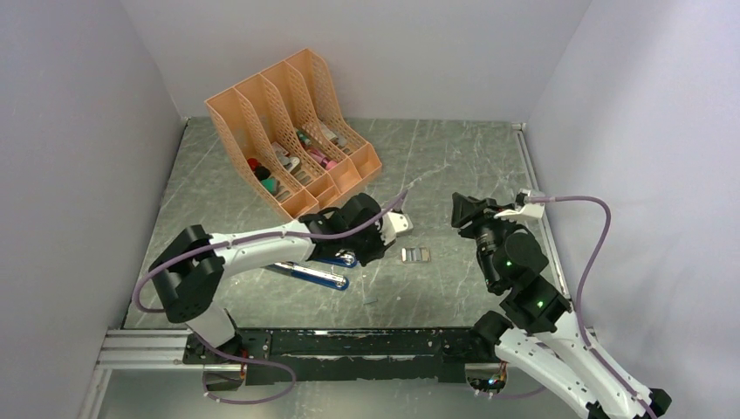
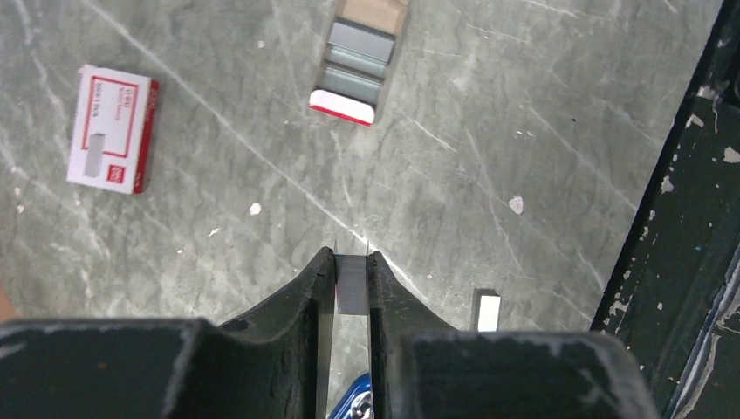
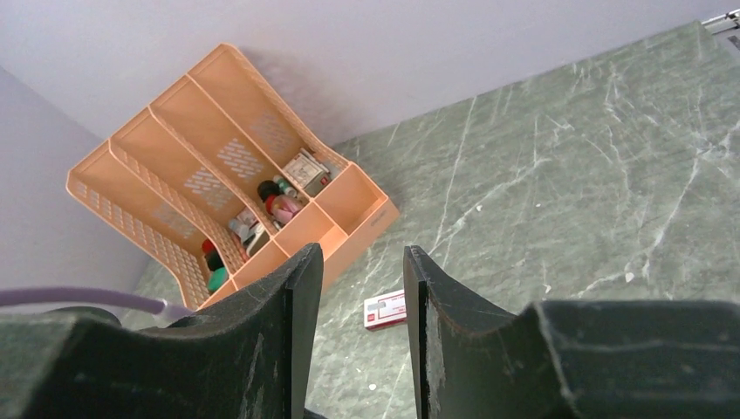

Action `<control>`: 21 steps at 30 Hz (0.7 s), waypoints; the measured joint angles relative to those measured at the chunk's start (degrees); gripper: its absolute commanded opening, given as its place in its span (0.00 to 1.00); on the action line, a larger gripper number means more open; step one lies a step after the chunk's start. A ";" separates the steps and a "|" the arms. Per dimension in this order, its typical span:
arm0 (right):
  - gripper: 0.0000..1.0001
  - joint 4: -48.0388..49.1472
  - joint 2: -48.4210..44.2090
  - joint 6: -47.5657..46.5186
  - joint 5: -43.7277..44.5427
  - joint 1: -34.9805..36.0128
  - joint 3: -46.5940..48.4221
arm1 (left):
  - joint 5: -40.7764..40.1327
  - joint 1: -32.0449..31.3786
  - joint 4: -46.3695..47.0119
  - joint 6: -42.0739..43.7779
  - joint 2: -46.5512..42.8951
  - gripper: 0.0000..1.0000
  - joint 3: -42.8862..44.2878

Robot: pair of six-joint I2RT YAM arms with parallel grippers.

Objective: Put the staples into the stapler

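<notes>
Clamped narrow, the left pincer (image 2: 352, 258) grips a thin silvery strip of staples (image 2: 352, 292) edge-on between its fingertips, above the desk (image 2: 541, 131). Just beneath, a sliver of the blue stapler (image 2: 352, 404) shows, so the pickup looks done and seating the strip in the magazine remains. Farther off lie an opened staple tray (image 2: 356, 65) and a white-and-red staple box (image 2: 113, 129). The right pincer (image 3: 362, 255) stands partly apart, holding nothing, facing the orange file organizer (image 3: 227, 166). From above, much of the stapler shows beside the left arm, swung open with its long silvery channel in view.
</notes>
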 measured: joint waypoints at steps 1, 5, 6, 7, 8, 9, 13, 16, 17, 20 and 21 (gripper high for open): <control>0.44 -0.09 0.02 -0.02 0.07 0.00 0.00 | -0.13 -0.52 -0.44 0.66 0.59 0.16 0.46; 0.44 -0.92 -0.26 -0.02 0.61 0.00 -0.04 | -0.98 -2.78 -1.42 2.43 3.08 0.14 1.79; 0.44 -1.16 -0.48 -0.02 0.76 0.00 -0.04 | -1.53 -3.50 -1.68 2.78 4.00 0.13 2.16; 0.44 -1.31 -0.68 -0.02 0.96 0.00 -0.04 | -2.49 -4.39 -2.08 3.21 5.27 0.13 2.69; 0.45 -1.44 -0.94 0.00 1.20 0.00 -0.04 | -3.10 -5.11 -2.43 3.52 6.40 0.13 3.06; 0.45 -1.57 -1.16 -0.02 1.33 0.00 -0.04 | -3.76 -5.79 -2.93 3.78 7.54 0.13 3.32; 0.46 -2.19 -1.42 0.00 1.60 0.00 -0.07 | -6.08 -8.02 -5.44 4.96 11.15 0.15 3.48; 0.46 -2.40 -1.33 0.00 1.62 0.00 -0.07 | -7.54 -8.87 -7.19 5.77 12.15 0.18 3.50; 0.46 -2.43 -1.29 0.00 1.62 0.00 -0.07 | -7.85 -9.05 -7.48 6.03 12.22 0.20 3.48; 0.47 -2.40 -0.98 0.00 1.51 0.00 -0.07 | -8.72 -9.33 -7.58 6.58 12.26 0.31 3.50; 0.47 -2.40 -0.79 0.00 1.51 0.00 -0.07 | -8.96 -9.40 -7.58 6.71 12.26 0.35 3.50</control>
